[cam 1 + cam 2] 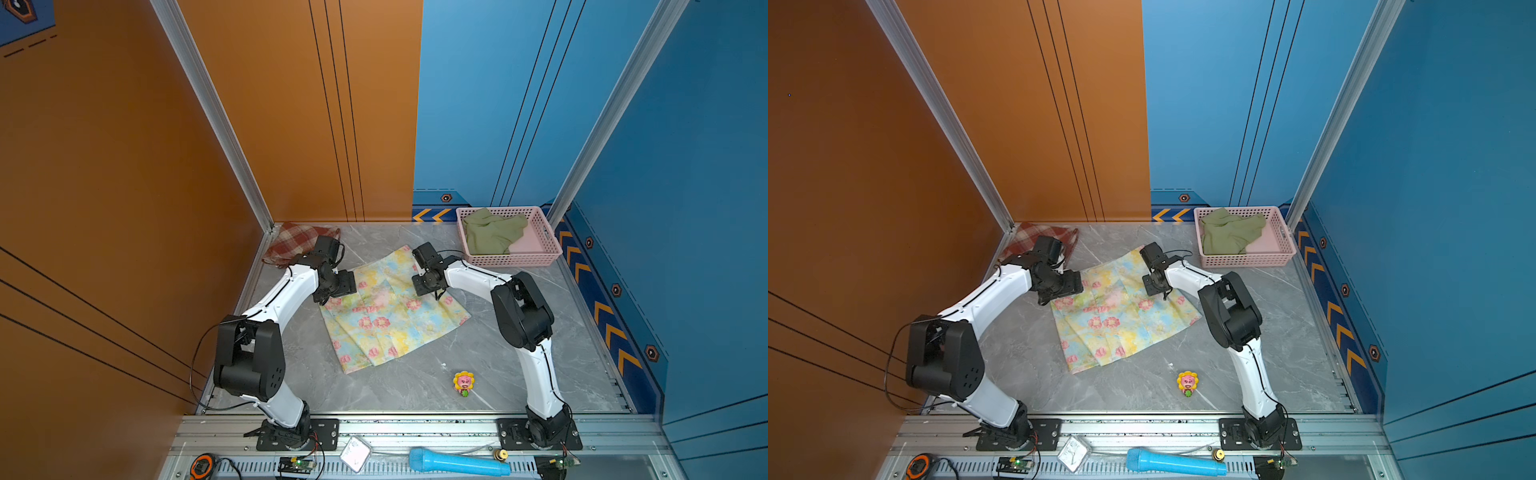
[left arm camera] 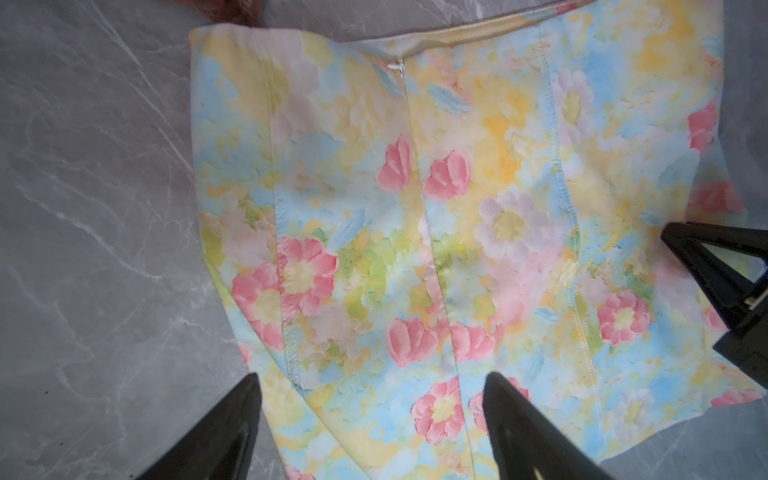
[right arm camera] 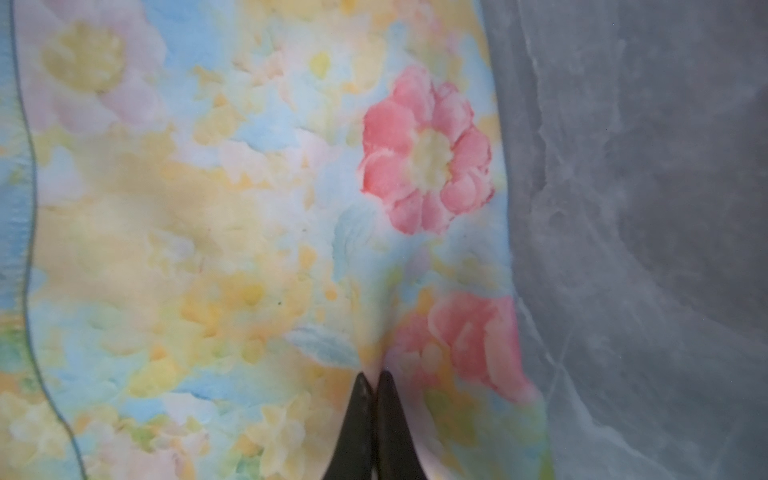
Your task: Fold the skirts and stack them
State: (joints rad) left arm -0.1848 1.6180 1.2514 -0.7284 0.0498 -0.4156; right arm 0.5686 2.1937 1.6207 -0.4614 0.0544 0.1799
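Pinching the floral skirt (image 1: 390, 307), spread flat on the tabletop (image 1: 415, 386), the right pincer (image 3: 376, 380) is clenched near its edge (likely to start a fold); the left pincer (image 2: 372, 376) hovers released above it.

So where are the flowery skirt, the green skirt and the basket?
flowery skirt (image 1: 386, 313): in a top view, middle of the cloth.
green skirt (image 1: 490, 237): in a top view, centre of the heap.
pink basket (image 1: 515, 260): in a top view, its near wall.

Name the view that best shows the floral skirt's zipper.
Left wrist view: the zipper lies close and sharp on the floral skirt. In both top views it is too small; the right wrist view shows only print.
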